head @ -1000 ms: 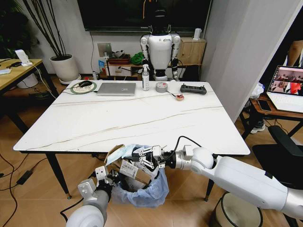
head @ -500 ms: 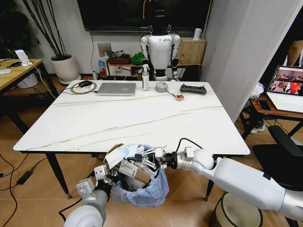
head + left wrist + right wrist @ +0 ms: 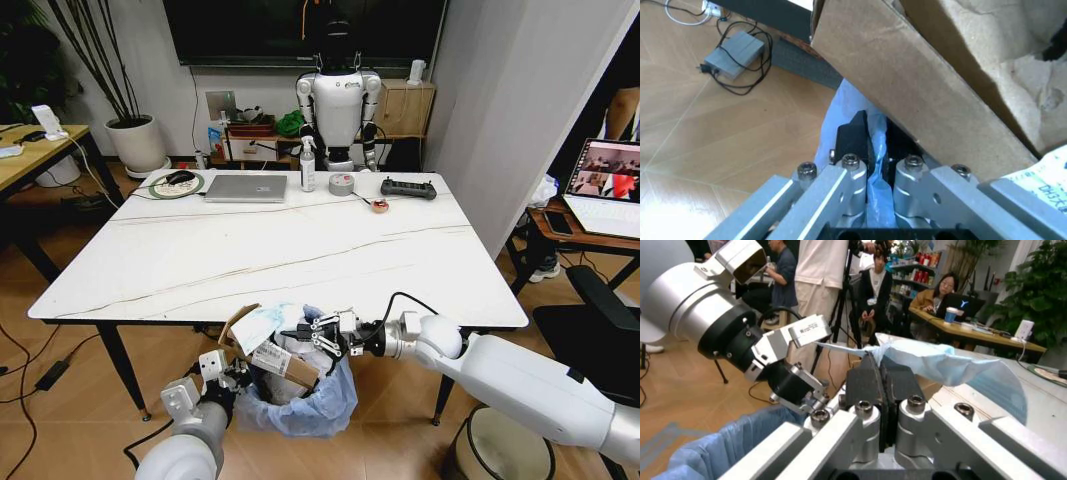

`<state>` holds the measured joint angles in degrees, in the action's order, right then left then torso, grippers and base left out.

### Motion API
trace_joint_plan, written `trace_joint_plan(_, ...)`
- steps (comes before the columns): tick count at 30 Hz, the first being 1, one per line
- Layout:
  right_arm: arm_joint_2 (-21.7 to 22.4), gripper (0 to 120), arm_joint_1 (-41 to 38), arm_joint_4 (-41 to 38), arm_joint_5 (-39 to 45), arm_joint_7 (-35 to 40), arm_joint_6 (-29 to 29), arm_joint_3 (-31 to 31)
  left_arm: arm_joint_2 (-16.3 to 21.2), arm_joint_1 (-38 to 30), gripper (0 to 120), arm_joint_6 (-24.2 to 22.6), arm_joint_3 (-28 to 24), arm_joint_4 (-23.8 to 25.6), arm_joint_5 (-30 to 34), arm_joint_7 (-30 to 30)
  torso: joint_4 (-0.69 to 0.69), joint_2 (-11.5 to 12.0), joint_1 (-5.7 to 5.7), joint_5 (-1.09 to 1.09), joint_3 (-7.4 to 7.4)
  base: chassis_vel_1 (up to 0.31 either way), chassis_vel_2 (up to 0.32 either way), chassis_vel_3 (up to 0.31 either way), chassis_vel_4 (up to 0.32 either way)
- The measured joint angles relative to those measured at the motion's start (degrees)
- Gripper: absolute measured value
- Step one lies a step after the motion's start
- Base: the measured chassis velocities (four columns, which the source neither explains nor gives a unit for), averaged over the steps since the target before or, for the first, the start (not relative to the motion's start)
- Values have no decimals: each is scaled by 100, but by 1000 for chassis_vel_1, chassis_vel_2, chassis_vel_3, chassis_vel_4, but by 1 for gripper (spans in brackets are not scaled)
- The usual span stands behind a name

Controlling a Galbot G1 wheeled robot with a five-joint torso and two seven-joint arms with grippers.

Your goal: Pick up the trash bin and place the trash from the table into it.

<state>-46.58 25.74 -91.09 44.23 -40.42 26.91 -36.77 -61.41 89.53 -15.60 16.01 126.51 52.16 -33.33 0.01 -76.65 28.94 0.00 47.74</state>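
Small round trash bin lined with crinkly light-blue plastic bag (image 3: 300, 395) sits below the near edge of the white marble-look tabletop with black rim (image 3: 280, 255), off the tabletop, in front of the robot.

Left gripper (image 3: 240, 378) at the bin's left rim; left wrist view shows its jaws clamped together on a fold of the blue bag liner (image 3: 875, 175).

Torn brown labelled cardboard box (image 3: 275, 355) stands tilted inside the bin, rising above the rim; its flat brown side (image 3: 920, 85) is just beside the left jaws.

Right gripper (image 3: 312, 332) reaches in from the right, over the bin mouth. Jaws pressed together, pinching a crumpled pale-blue and white disposable face mask; the mask hangs above the box top (image 3: 258, 325).
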Motion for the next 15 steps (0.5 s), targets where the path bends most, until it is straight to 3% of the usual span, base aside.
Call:
trace_joint_plan(6,26,5,2,17,-7,-45,38,22,11,-14,0,-2,5,12,25,-9,0,0,0,0,0,0,0,0,0)
trace_joint_plan(15,19,34,26,39,-45,-60,78,21,17,-29,0,-5,11,12,46,-12,0,0,0,0,0,0,0,0,0)
